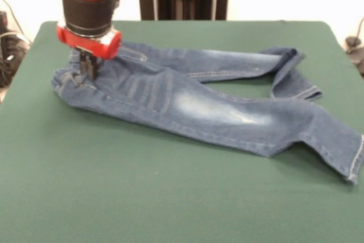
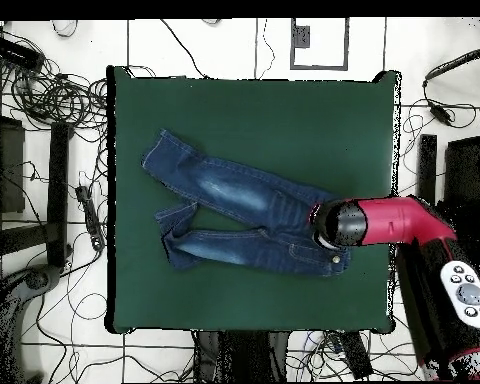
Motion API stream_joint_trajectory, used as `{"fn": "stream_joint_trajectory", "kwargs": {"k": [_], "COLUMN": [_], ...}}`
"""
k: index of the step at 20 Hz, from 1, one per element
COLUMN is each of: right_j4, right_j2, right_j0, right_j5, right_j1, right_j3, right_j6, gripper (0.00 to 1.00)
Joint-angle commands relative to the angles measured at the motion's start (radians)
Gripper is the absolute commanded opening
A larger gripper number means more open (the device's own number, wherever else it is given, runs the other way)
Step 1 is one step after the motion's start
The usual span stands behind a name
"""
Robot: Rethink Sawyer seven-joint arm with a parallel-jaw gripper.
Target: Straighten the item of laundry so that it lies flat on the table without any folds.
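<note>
end effector pressing down at waistband of jeans, opening hidden. jeans lying across counter middle, far leg cuff doubled back. next: unfolding that cuff.

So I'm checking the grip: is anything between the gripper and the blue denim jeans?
Nothing visible. The gripper is down on the waist end of the blue denim jeans, with only dark green table around.

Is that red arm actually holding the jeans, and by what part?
The gripper is down at the waist end of the jeans, touching the fabric there. Whether it has actually pinched the cloth cannot be told.
</note>
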Motion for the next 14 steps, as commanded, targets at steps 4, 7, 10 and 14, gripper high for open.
{"fn": "stream_joint_trajectory", "kwargs": {"k": [4,7,10,14], "right_j4": [-0.046,-0.042,-0.035,-0.026], "right_j2": [0.104,0.103,0.098,0.093], "right_j0": [-0.029,-0.028,-0.028,-0.031], "right_j5": [0.082,0.082,0.082,0.086], "right_j1": [0.026,0.038,0.034,0.022], "right_j3": [-0.120,-0.141,-0.141,-0.137], "right_j6": [-0.463,-0.481,-0.489,-0.509], "gripper": [0.00,0.00,0.00,0.00]}}
